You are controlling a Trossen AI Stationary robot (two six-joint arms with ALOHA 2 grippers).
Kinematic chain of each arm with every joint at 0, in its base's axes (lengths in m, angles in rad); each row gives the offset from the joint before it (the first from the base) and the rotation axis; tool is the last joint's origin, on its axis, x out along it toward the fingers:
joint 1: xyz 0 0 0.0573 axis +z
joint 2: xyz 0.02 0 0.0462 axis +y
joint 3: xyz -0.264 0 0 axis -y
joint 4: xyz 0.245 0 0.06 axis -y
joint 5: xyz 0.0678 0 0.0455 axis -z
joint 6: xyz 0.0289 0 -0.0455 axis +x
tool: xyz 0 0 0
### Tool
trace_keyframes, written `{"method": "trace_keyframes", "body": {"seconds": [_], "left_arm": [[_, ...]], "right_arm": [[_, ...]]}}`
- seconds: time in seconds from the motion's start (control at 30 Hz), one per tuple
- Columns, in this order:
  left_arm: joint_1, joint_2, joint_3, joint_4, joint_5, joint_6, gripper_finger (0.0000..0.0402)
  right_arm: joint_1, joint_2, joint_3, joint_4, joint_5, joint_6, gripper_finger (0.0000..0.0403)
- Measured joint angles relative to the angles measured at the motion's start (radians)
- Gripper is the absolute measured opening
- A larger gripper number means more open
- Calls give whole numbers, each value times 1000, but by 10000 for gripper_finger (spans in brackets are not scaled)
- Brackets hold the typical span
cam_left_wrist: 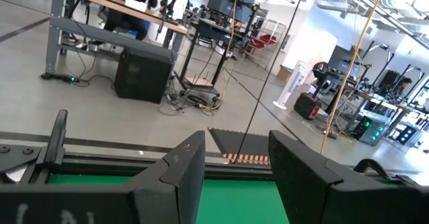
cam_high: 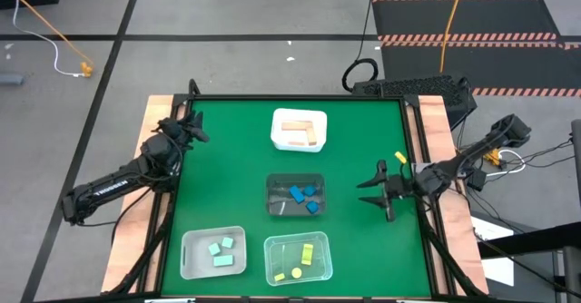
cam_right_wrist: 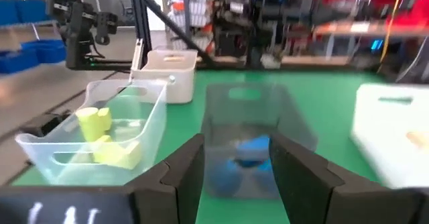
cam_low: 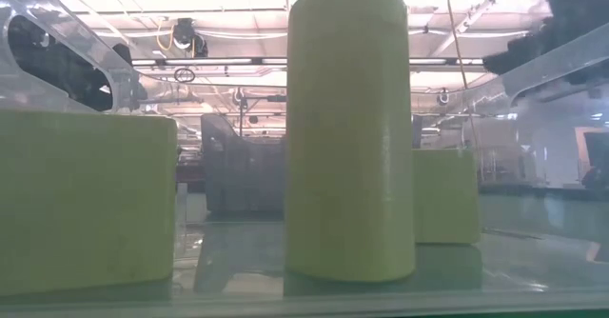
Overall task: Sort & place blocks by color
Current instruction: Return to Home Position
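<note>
- At the near edge of the green table [cam_high: 227,158], a clear bin [cam_high: 269,258] holds the yellow blocks [cam_high: 308,253]. In the low view, which looks through its wall, the yellow cylinder [cam_low: 350,128] stands upright between a wide yellow block [cam_low: 86,199] and a smaller one farther back [cam_low: 445,196].
- Just beside the clear bin, on the left arm's side, a frosted white bin [cam_high: 186,253] holds the mint green blocks [cam_high: 221,251].
- In the middle of the table, a dark see-through bin [cam_high: 270,196] holds the blue blocks [cam_high: 306,197], which lie close together.
- The right claw [cam_high: 368,191] hangs over the table on the right arm's side of the dark bin, apart from it and pointing toward it. Its fingers are spread and hold nothing.
- The right wrist view looks past that claw [cam_right_wrist: 236,170] at the dark bin [cam_right_wrist: 295,117] with blue [cam_right_wrist: 251,150] inside it, and at the clear bin [cam_right_wrist: 154,117] with its yellow pieces [cam_right_wrist: 100,137].
- Toward the far side, a solid white bin [cam_high: 275,131] holds the tan blocks [cam_high: 300,132], which lie flat.
- The left claw [cam_high: 198,129] sits at the table's far left edge, well apart from every bin. In the left wrist view, the fingers of this claw [cam_left_wrist: 236,177] stand apart with nothing between them, and it faces the room beyond the table.
</note>
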Motion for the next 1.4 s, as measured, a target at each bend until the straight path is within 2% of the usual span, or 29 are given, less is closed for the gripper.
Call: {"method": "trace_keyframes", "body": {"seconds": [0.17, 0.6, 1.17, 1.4], "left_arm": [[0, 0, 0, 0, 0, 0, 163], [0, 0, 0, 0, 0, 0, 163], [0, 0, 0, 0, 0, 0, 163], [0, 0, 0, 0, 0, 0, 163]], "right_arm": [[-58, -106, 0, 5, 0, -166, 157], [-312, -347, 0, 8, -1, -304, 157], [-768, -565, 0, 9, -1, -302, 157], [-934, -562, 0, 86, -4, -388, 157]]}}
